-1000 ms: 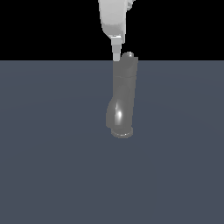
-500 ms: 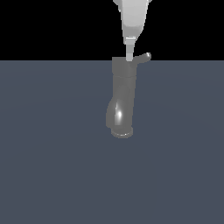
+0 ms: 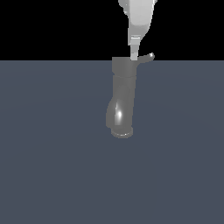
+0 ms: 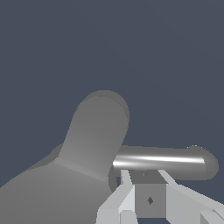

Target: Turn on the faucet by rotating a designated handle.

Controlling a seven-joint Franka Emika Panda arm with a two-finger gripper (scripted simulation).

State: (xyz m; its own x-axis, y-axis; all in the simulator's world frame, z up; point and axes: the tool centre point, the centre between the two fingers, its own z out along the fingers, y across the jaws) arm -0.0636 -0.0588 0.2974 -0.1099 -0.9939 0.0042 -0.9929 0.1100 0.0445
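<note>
Going left to right in the exterior view: faucet [image 3: 121, 98] standing mid-frame, spout rim down at about 6 o'clock, cap up at 12. Just to the right of the cap, handle [image 3: 145, 58] now poking out toward 3 o'clock, whereas a second ago hardly showed at all, so looks like already swung round a good bit. Gripper [image 3: 134, 51] also shifted rightward since then, now hanging right over the root of that lever, pale finger tip touching or just beside it. From the wrist view, handle [image 4: 162, 161] running crosswise just past the fingertips [image 4: 126, 192], gripper [image 4: 146, 199] apparently pushing rather than pinching, nothing visibly grasped, though can't really tell whether spread or closed. Probably mid-turn, so more sweep likely needed before calling it on. No containers anywhere, just bare grey floor [image 3: 52, 175].
</note>
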